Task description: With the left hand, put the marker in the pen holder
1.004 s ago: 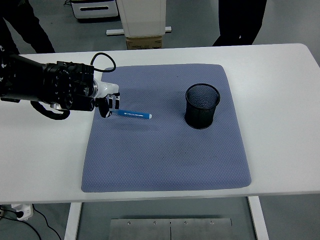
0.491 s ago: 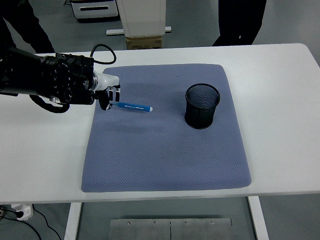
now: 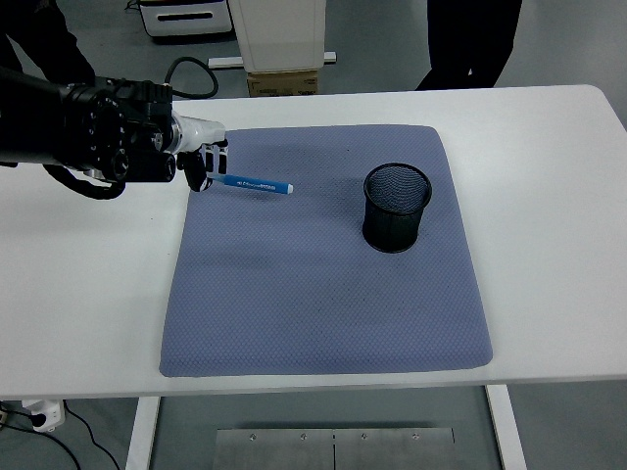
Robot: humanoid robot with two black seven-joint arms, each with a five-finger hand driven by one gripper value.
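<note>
Since the earlier frames, left hand point(image 3: 201, 162) has risen and drawn back toward the far-left corner of the mat, carrying the marker point(image 3: 253, 183) with it. Fingers closed on the marker's left end; the blue barrel sticks out to the right, roughly level, tip pointing toward the pen holder point(image 3: 397, 207). Marker appears clear of the blue mat point(image 3: 323, 304), with a faint shadow beneath it, though contact cannot be fully ruled out from this view.

Pen holder: black mesh cup, upright, on the right half of the mat, well apart from the marker. It looks empty. Right hand not in view. Two people stand beyond the far edge of the desk point(image 3: 549, 235).

Step in hand, by my reading: lift still under way, transport yet to begin. Next move calls for carrying the marker rightward across the mat to above the cup's mouth, tipping the barrel toward vertical, then lowering and releasing. Risk: a level marker would bridge the rim.
</note>
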